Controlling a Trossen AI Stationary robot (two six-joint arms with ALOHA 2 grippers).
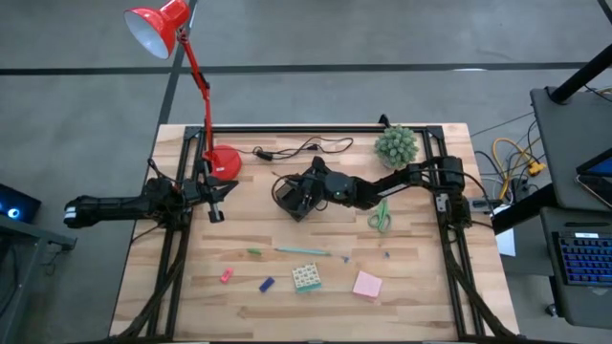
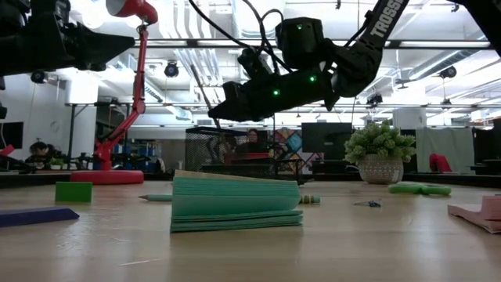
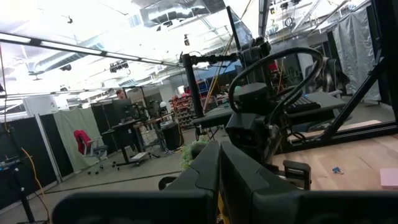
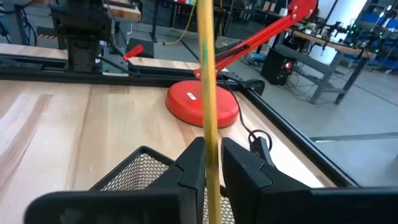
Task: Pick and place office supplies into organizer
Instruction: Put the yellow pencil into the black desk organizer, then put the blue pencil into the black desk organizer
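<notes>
The pencil's (image 4: 207,93) ends are cut off. The right gripper (image 4: 209,163) pinches it above the organizer (image 4: 140,171). The left gripper (image 1: 216,201) is closed over the wooden table (image 1: 411,296).

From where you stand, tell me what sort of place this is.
Probably a robotics lab or workshop. A wooden table framed by black rails carries both arms, a red lamp stands on it, and beyond it the low view shows open ceiling ducts and benches with monitors.

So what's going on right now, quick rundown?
Right gripper over the organizer, fingers around a wooden pencil. Left gripper shut, parked near the lamp base. Nothing blocking.
</notes>
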